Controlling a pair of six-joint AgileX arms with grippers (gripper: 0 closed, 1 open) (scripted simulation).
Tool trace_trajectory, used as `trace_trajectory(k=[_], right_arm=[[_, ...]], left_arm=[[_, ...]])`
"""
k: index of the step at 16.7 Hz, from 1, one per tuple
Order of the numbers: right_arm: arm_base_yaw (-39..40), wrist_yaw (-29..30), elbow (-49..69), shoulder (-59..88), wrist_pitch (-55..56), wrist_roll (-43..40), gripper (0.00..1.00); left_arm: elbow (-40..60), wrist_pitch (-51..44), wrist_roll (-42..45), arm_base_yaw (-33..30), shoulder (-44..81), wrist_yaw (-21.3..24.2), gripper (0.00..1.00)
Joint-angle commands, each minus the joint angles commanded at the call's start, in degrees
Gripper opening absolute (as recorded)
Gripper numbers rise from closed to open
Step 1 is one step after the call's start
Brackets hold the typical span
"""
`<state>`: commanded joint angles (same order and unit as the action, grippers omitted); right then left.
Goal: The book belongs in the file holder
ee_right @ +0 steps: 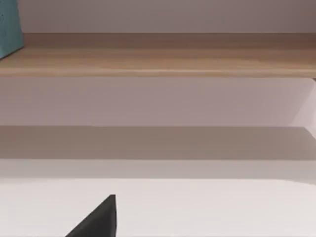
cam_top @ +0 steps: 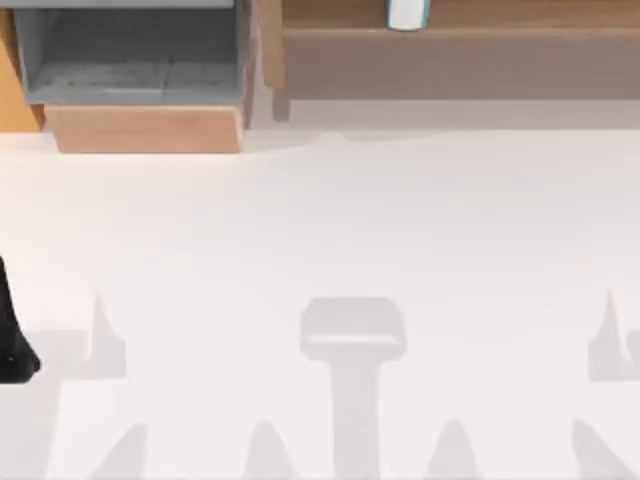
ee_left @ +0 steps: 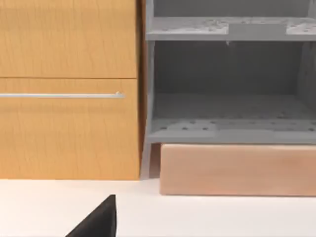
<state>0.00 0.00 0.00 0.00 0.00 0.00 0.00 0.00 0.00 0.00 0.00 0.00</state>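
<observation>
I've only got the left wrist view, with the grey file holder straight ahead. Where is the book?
Observer: The book stands on the long brown shelf, to the right of the file holder in the top view.
Operator: Is my left arm near it?
Observer: No. The left arm sits at the table's left edge, well short of the shelf.
Operator: And the right one?
Observer: The right gripper faces the shelf, apart from the book.
</observation>
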Motion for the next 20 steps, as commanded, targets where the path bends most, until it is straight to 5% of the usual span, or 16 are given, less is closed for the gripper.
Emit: trace_trajectory(k=[8, 20], right_arm=[[0.0, 0.0, 0.0, 0.0, 0.0, 0.0, 1.0], [0.0, 0.0, 0.0, 0.0, 0.0, 0.0, 1.0]], left_arm=[[8.52, 4.39, 0.35, -5.76, 11.94, -5.38, 1.0], [57.04, 23.35, 1.24, -30.21, 76.91, -28.23, 1.0]])
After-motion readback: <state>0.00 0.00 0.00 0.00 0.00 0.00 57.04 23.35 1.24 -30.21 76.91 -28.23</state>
